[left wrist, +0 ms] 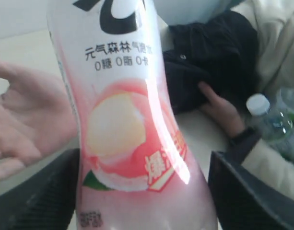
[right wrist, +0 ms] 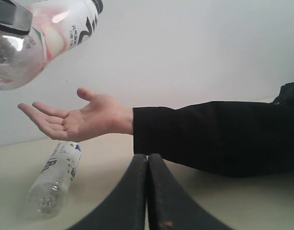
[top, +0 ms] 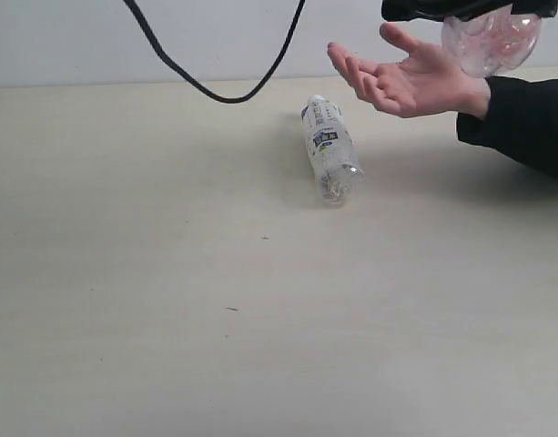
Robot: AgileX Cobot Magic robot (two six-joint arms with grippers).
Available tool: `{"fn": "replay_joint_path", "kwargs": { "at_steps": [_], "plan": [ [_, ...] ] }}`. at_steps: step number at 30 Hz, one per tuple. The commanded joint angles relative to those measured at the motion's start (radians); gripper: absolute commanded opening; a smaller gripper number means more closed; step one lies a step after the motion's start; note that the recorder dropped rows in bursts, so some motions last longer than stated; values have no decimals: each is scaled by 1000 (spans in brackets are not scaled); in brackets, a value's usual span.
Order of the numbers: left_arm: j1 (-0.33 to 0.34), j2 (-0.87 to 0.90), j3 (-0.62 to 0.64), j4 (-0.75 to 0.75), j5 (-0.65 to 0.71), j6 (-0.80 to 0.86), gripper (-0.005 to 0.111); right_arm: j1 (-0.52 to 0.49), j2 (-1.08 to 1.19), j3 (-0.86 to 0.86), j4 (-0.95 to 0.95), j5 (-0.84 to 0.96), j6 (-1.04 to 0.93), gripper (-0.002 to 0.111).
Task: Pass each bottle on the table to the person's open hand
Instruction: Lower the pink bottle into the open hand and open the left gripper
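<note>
My left gripper has reached across to the top right of the exterior view and is shut on the pink bottle, holding it by its lower end in the air. The pink bottle hangs just above and in front of the person's open hand, which is palm up with a black sleeve. A clear bottle with a white printed label lies on its side on the table below the fingertips. My right gripper is shut and empty, well above the table near the sleeve.
A black cable loops down at the back. In the left wrist view a white-capped clear bottle sits beside a second hand and dark clothing. The person's forearm stretches across above my right gripper.
</note>
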Motion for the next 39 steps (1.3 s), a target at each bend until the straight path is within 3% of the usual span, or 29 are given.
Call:
{"fn": "replay_joint_path", "kwargs": {
  "at_steps": [1,7,14,17,30,32,37,39],
  "plan": [
    [2,51,52,187,-157,-308,0,1,-6,6,-1,-11,-2,0],
    [0,104,141,403,-302,-655,0,1,-6,6,-1,-11,-2,0],
    [1,121,174,749,-303,-979,0,1,-6,6,-1,-11,-2,0],
    [1,129,175,889,-240,-1126,0,1,-6,6,-1,-11,-2,0],
    [1,170,181,864,-236,-1079,1,1,-6,6,-1,-11,-2,0],
    [1,170,181,811,-236,-1026,16,1,-6,6,-1,-11,-2,0],
    [1,168,181,793,-232,-1013,84,1,-6,6,-1,-11,-2,0],
    [1,164,181,793,-234,-1010,92,1,-6,6,-1,-11,-2,0]
  ]
}}
